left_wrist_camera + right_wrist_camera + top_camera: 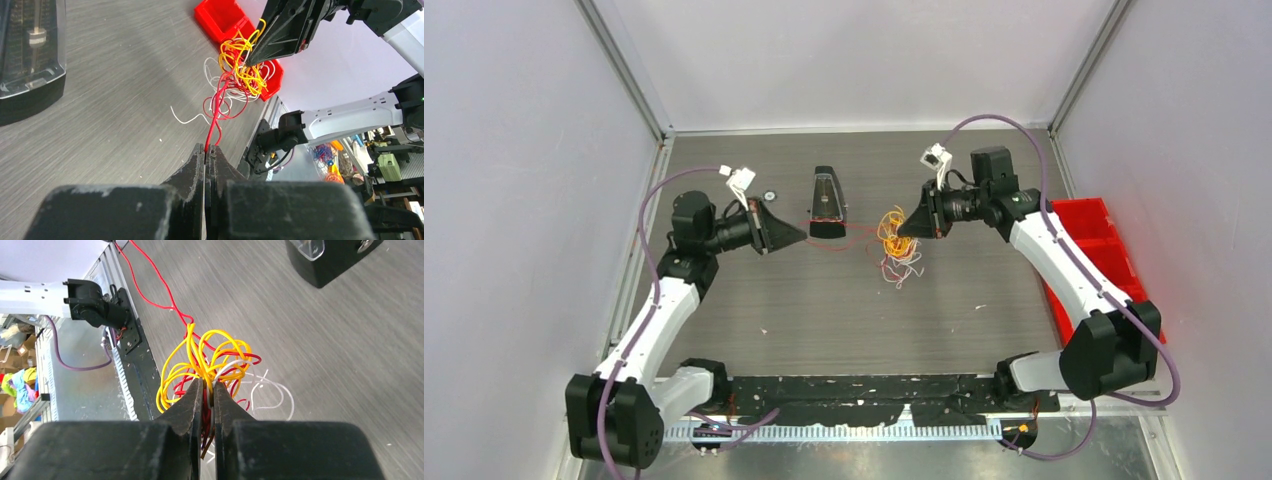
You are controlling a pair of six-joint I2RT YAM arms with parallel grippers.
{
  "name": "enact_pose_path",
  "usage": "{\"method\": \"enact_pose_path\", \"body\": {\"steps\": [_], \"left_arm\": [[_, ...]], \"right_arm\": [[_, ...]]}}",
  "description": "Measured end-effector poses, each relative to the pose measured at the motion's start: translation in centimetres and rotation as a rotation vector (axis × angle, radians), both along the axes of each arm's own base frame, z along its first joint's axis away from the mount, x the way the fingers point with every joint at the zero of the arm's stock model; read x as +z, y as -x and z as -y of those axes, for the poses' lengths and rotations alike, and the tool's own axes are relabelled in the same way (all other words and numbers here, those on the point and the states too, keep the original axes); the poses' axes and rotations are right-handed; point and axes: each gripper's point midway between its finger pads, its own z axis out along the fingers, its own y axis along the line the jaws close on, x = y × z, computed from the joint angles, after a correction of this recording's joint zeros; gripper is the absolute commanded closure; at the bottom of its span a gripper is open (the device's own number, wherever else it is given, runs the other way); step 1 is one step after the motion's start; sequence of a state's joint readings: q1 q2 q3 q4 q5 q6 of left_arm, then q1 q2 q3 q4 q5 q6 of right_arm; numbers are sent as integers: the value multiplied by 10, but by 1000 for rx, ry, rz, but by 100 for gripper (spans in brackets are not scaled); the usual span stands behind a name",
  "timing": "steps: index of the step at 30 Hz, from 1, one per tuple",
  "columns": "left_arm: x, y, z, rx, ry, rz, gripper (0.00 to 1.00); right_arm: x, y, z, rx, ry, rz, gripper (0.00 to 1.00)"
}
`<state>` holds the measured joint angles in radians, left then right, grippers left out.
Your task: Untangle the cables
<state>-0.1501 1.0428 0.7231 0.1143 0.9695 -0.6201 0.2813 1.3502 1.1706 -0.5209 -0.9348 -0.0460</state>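
The cables (892,238) form a small tangle of yellow, red and white loops held above the table's middle. My right gripper (904,228) is shut on this tangle (212,352), with yellow, red and white strands pinched between its jaws (210,382). White loops (272,390) hang down to the table. A red cable (216,120) runs out of the tangle (242,70) to my left gripper (209,148), which is shut on it. In the top view this red strand (856,228) stretches between the left gripper (805,235) and the tangle.
A black metronome-like box (827,203) stands just behind the left gripper's tip (30,60). A red bin (1096,240) sits at the table's right edge. Walls enclose the table on the left, back and right.
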Motion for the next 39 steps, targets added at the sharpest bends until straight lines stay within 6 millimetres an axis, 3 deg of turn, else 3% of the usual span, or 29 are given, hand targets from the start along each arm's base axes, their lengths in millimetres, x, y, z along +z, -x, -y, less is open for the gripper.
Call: {"method": "enact_pose_path", "body": {"steps": [4, 5, 7, 8, 9, 15, 17, 18, 20, 22, 23, 24, 26, 30, 33, 35, 37, 38, 39], "left_arm": [[-9, 3, 2, -9, -21, -23, 100], [-12, 4, 4, -15, -26, -29, 84], [-19, 8, 10, -44, -45, -32, 23], [-22, 11, 14, -61, -52, -38, 5], [-25, 15, 20, -88, -63, -41, 1], [-18, 36, 59, -217, -92, 10, 0], [-14, 42, 71, -251, -92, 28, 3], [-13, 45, 78, -269, -91, 33, 14], [-15, 48, 89, -297, -86, 22, 48], [-20, 51, 96, -322, -80, -19, 79], [-22, 53, 98, -330, -75, -35, 96], [-22, 52, 98, -331, -71, -45, 100], [-20, 47, 95, -309, -56, -44, 100], [-10, 39, 84, -256, 0, -44, 100], [-4, 36, 81, -234, 47, -55, 100], [-3, 37, 82, -231, 67, -70, 100], [0, 37, 83, -230, 86, -81, 100], [2, 36, 83, -231, 94, -86, 100], [3, 36, 84, -231, 101, -88, 100]], "right_arm": [[-13, 8, 3, 5, 7, -56, 95], [-14, 9, 2, 9, -1, -68, 95], [-12, 11, -3, 20, -25, -85, 95], [-10, 12, -5, 26, -36, -88, 95], [-7, 13, -9, 35, -48, -87, 95], [11, 33, -45, 138, -112, -81, 95], [15, 44, -58, 182, -126, -79, 93], [17, 49, -63, 199, -132, -80, 92], [21, 59, -72, 234, -145, -84, 84], [26, 61, -77, 243, -158, -84, 66], [27, 60, -78, 238, -162, -86, 50], [29, 59, -77, 232, -166, -92, 35], [33, 54, -74, 219, -176, -96, 19], [31, 44, -62, 170, -176, -85, 9], [26, 44, -54, 133, -174, -85, 11], [23, 49, -54, 129, -179, -96, 20], [22, 51, -58, 133, -183, -100, 53], [22, 51, -60, 135, -185, -94, 79], [22, 50, -62, 138, -186, -88, 87]]}}
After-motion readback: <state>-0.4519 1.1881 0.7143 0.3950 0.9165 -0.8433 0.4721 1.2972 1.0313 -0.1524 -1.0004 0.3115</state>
